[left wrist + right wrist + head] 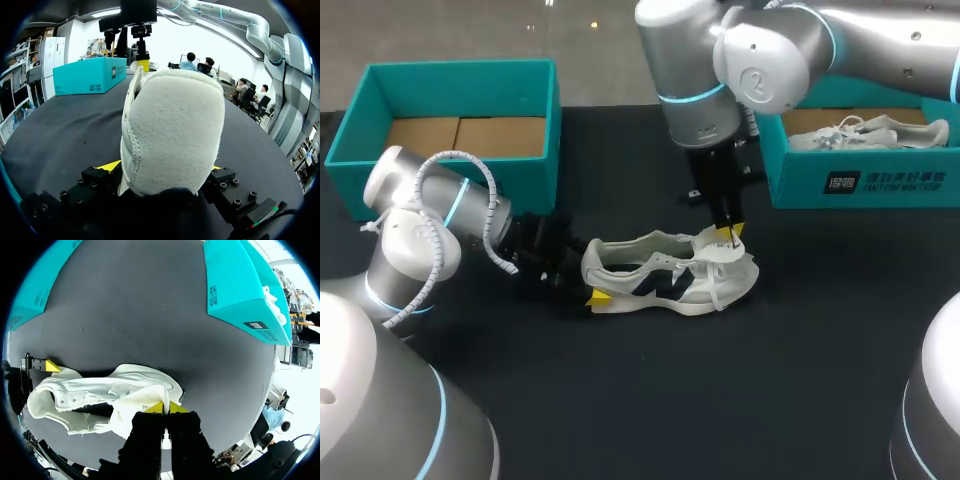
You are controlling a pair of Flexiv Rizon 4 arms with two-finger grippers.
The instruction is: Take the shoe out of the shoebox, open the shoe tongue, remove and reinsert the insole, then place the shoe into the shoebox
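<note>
White fabric marks the shoe (670, 275), which is stood upright on its sole on the black table (720, 400). Its heel is clamped from both sides between the yellow tips of the left gripper (165, 169), set low behind it. The tongue (718, 248) is pinched between the nearly touching fingers of the right gripper (166, 408), which is held straight above the shoe's front. One teal shoebox (450, 110) is placed off to the side of the left gripper, well apart from it. A second teal box (790, 170), with another shoe (870, 133) in it, is set near the right gripper, apart from it
</note>
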